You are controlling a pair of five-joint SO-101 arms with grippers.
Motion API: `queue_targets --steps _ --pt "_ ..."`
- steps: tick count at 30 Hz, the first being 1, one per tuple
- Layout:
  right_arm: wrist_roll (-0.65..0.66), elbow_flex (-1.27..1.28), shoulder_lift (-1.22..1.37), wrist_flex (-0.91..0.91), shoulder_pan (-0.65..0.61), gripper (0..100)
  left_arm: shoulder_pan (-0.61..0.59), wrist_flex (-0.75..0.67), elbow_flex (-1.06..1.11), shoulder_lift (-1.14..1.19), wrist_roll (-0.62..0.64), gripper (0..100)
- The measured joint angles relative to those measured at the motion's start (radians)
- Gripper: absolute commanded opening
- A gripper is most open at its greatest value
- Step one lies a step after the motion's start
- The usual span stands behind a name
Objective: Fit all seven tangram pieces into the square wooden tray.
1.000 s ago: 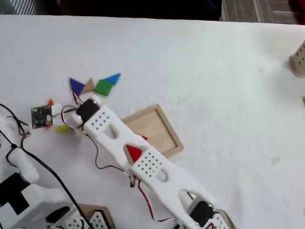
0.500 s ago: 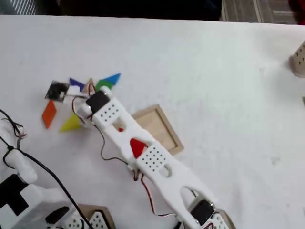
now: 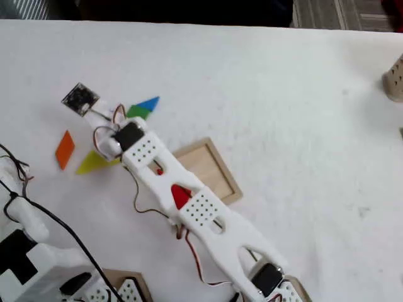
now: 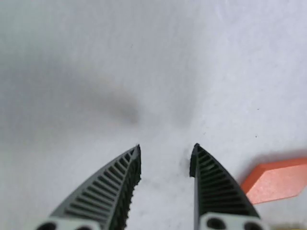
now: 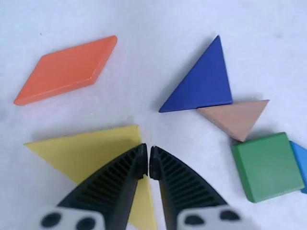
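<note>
Over the last second the right arm (image 3: 201, 217) has swung its wrist away from the table's near edge, uncovering the orange parallelogram (image 3: 65, 149) and the yellow triangle (image 3: 94, 162) in the high view.

The square wooden tray (image 3: 211, 165) sits near the middle of the white table (image 3: 283, 126), turned corner-on, with its near-left part hidden under the right arm. A red patch (image 3: 179, 195) shows against the arm beside the tray; it cannot be told whether it is a piece.

The pieces lie outside the tray, to its left. In the right wrist view a dark blue triangle (image 5: 201, 81) touches a tan triangle (image 5: 235, 117). The tan triangle sits just beside a green square (image 5: 266, 165), and a light blue piece (image 5: 300, 163) lies against the square. The orange parallelogram and yellow triangle lie apart from that cluster and near each other.

The right gripper (image 5: 147, 153) hangs over an edge of the yellow triangle, its claw clenched to a thin slit with nothing seen between the fingers.

The left arm (image 3: 25, 251) sits at the near-left corner of the table. The left gripper (image 4: 165, 153) hangs over bare table, released, its fingers spread, with the orange parallelogram just beside one finger.

A beige perforated object (image 3: 395, 78) stands at the table's far right edge.
</note>
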Motion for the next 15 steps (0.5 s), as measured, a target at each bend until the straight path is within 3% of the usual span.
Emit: queue_targets --steps 15 --pt "0.000 0.003 0.035 -0.002 -0.049 1.8 0.000 -0.003 0.000 0.000 0.000 18"
